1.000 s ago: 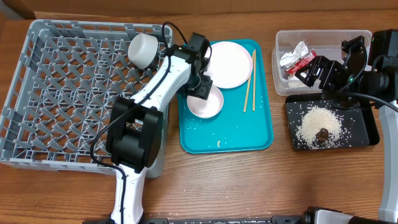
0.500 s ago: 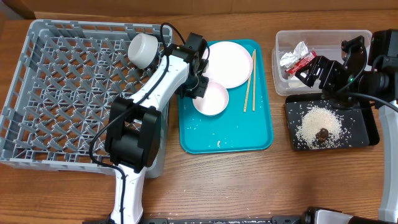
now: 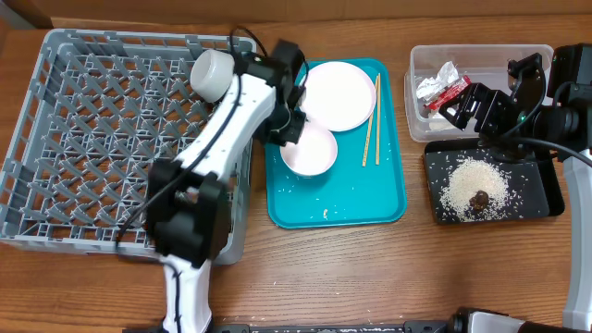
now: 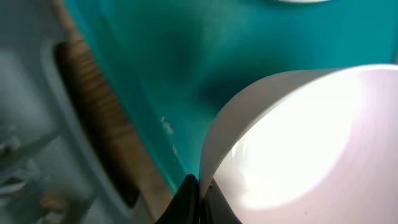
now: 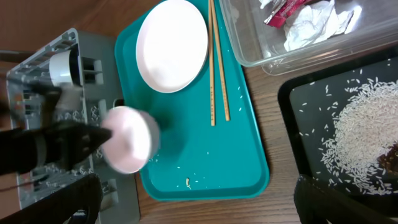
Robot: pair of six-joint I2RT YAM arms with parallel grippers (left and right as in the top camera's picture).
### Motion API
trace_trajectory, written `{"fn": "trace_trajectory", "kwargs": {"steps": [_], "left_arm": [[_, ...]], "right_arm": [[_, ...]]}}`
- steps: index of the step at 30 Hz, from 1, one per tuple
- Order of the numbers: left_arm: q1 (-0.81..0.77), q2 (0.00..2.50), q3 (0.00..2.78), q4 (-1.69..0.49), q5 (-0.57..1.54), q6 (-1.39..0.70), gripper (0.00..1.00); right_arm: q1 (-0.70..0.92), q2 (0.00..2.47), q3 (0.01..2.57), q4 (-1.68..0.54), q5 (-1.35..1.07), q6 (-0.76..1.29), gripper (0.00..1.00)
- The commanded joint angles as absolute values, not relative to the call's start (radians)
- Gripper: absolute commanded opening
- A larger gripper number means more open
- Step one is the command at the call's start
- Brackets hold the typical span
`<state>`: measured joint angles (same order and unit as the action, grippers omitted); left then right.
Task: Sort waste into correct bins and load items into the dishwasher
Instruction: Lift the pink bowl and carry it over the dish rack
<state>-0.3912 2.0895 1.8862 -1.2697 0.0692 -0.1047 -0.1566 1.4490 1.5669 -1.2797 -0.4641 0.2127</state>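
1. A wooden table holds a grey dish rack on the left, with a small white cup at its far edge.
2. Beside the rack lies a teal tray carrying a plate and chopsticks.
3. The left gripper is clamped on the rim of a white bowl, at the tray's left side.
4. On the right, a foil wrapper sits in the clear tub.
5. Rice and a brown lump lie on the black tray.
6. The right gripper hovers at the tub's near edge, its fingers apart and holding nothing.

White bowl in left tool
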Motion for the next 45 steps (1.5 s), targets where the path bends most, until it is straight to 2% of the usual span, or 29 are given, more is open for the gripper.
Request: {"fn": "trace_trajectory", "kwargs": {"steps": [1, 10, 23, 28, 35, 45], "left_arm": [[-0.392, 1.901, 1.931, -1.303, 0.018, -0.159, 0.04], [-0.392, 1.709, 1.931, -1.49, -0.249, -0.328, 0.04], [-0.384, 1.572, 1.931, -1.634, -0.433, -0.463, 0.04], [-0.354, 1.555, 1.93, -1.626, -0.523, -0.512, 0.04], [-0.322, 1.57, 1.88, -1.545, -0.804, -0.621, 0.04], [-0.312, 1.691, 1.785, -1.467, -1.099, -0.811, 0.04]], "right_arm": [[-0.16, 1.451, 1.572, -1.277, -0.46, 0.208, 1.0], [-0.16, 1.451, 1.572, -1.277, -0.46, 0.208, 1.0], [-0.16, 1.451, 1.572, -1.277, -0.46, 0.208, 1.0], [-0.16, 1.451, 1.572, -1.277, -0.46, 0.208, 1.0], [-0.16, 1.451, 1.572, -1.277, -0.46, 0.208, 1.0], [-0.16, 1.451, 1.572, -1.277, -0.46, 0.208, 1.0]]}}
